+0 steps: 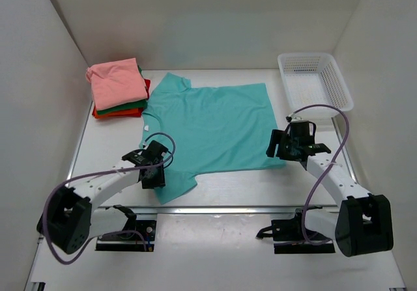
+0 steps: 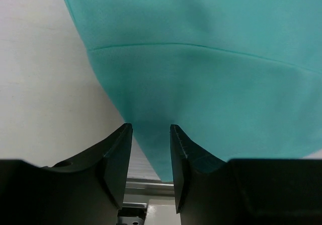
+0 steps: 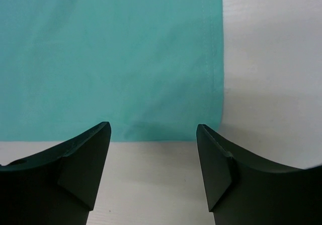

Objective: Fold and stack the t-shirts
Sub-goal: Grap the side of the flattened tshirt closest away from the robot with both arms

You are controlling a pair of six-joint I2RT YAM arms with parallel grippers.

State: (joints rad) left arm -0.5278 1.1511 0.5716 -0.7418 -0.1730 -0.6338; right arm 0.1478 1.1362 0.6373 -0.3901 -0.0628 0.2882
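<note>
A teal t-shirt [image 1: 208, 125] lies spread flat in the middle of the table. Salmon-pink [image 1: 116, 83], green [image 1: 127, 106] and red-orange [image 1: 116, 114] folded shirts are stacked at the back left. My left gripper [image 1: 155, 168] is low over the teal shirt's near-left sleeve. In the left wrist view it [image 2: 151, 134] is open with a narrow gap, and the tip of the sleeve [image 2: 201, 74] lies between the fingers. My right gripper [image 1: 279, 145] is at the shirt's near-right hem corner. In the right wrist view it [image 3: 153, 129] is wide open and empty, just short of the hem [image 3: 100, 59].
A white mesh basket [image 1: 316, 79] stands at the back right, with nothing in it. White walls close in the table [image 1: 247, 187] on the left, back and right. The metal front rail runs just on the near side of my left gripper.
</note>
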